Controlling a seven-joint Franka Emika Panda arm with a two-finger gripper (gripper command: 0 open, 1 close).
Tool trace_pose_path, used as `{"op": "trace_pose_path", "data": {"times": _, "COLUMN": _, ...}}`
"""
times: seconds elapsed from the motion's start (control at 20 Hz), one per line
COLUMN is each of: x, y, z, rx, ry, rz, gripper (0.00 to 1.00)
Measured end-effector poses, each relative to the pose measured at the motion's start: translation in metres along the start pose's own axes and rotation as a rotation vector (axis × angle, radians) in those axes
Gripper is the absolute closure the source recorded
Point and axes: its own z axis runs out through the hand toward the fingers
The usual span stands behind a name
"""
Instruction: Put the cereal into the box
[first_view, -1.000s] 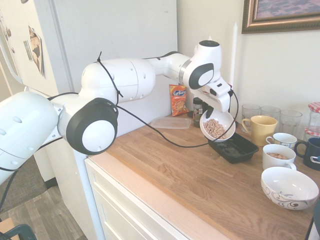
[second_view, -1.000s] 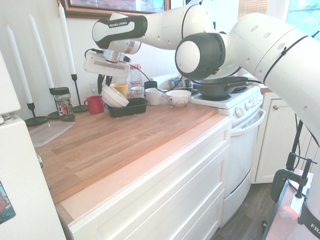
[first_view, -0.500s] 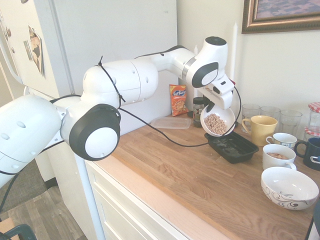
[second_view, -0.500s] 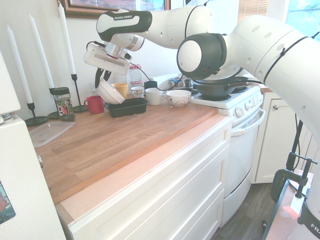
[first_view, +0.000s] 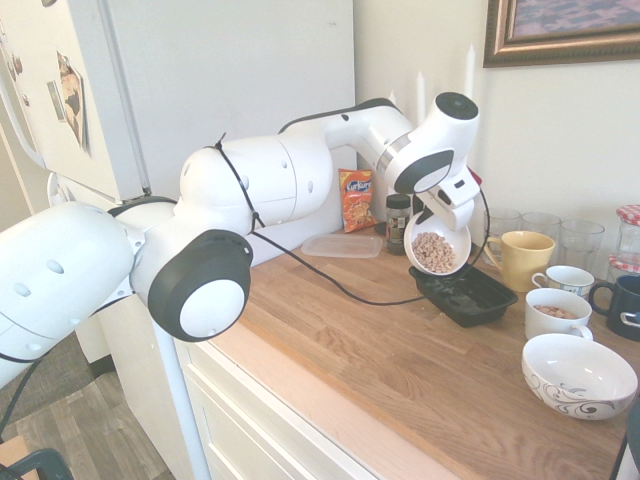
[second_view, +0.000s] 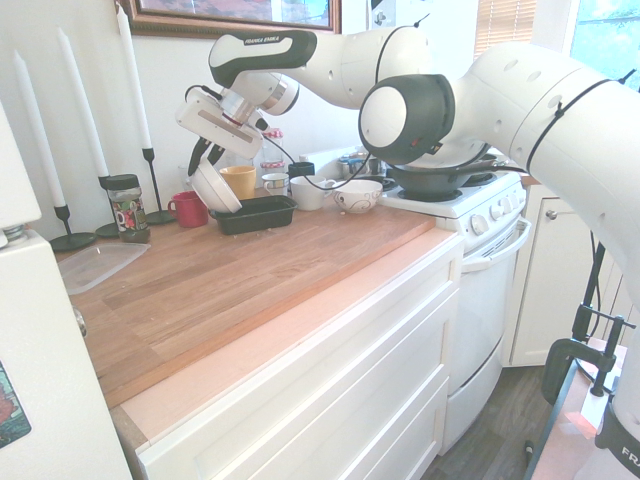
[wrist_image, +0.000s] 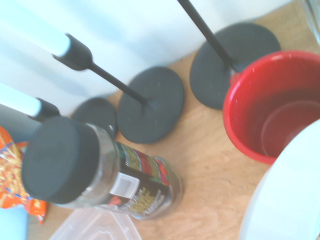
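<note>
White arm (first_view: 260, 175), black joint caps

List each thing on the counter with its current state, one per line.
Gripper: shut on white bowl.
White bowl: held, tilted over the box.
Cereal: in the tilted bowl.
Box: on the counter, open.
Jar: capped.
Red mug: upright, empty.
Patterned bowl: upright, empty.

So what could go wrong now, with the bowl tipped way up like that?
1. The pincer holds the white bowl only by its rim, steeply tilted, so it might slip out.
2. The cereal sits heaped against the bowl's low side above one end of the box; poured fast, pieces may bounce onto the counter.
3. The yellow mug stands close by, so a swing could bump it.
</note>
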Motion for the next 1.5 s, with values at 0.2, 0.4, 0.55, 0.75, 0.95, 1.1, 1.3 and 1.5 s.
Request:
{"op": "trace_pose_path", "data": {"times": 0.2, "x": 0.001, "y": -0.004, "z": -0.007, "rx": 0.047, "ry": -0.027, "rz": 0.008, "gripper": 1.0}}
{"op": "trace_pose_path", "data": {"times": 0.4, "x": 0.007, "y": -0.002, "z": -0.014, "rx": 0.085, "ry": -0.044, "rz": 0.027, "gripper": 1.0}}
{"op": "trace_pose_path", "data": {"times": 0.55, "x": 0.014, "y": 0.0, "z": -0.02, "rx": 0.129, "ry": -0.074, "rz": 0.037, "gripper": 1.0}}
{"op": "trace_pose_path", "data": {"times": 0.75, "x": 0.018, "y": 0.004, "z": -0.021, "rx": 0.154, "ry": -0.095, "rz": 0.048, "gripper": 1.0}}
{"op": "trace_pose_path", "data": {"times": 0.95, "x": 0.02, "y": 0.005, "z": -0.021, "rx": 0.179, "ry": -0.116, "rz": 0.053, "gripper": 1.0}}
{"op": "trace_pose_path", "data": {"times": 1.1, "x": 0.024, "y": 0.009, "z": -0.02, "rx": 0.196, "ry": -0.128, "rz": 0.059, "gripper": 1.0}}
{"op": "trace_pose_path", "data": {"times": 1.3, "x": 0.029, "y": 0.012, "z": -0.023, "rx": 0.22, "ry": -0.143, "rz": 0.071, "gripper": 1.0}}
{"op": "trace_pose_path", "data": {"times": 1.5, "x": 0.032, "y": 0.016, "z": -0.022, "rx": 0.244, "ry": -0.164, "rz": 0.073, "gripper": 1.0}}
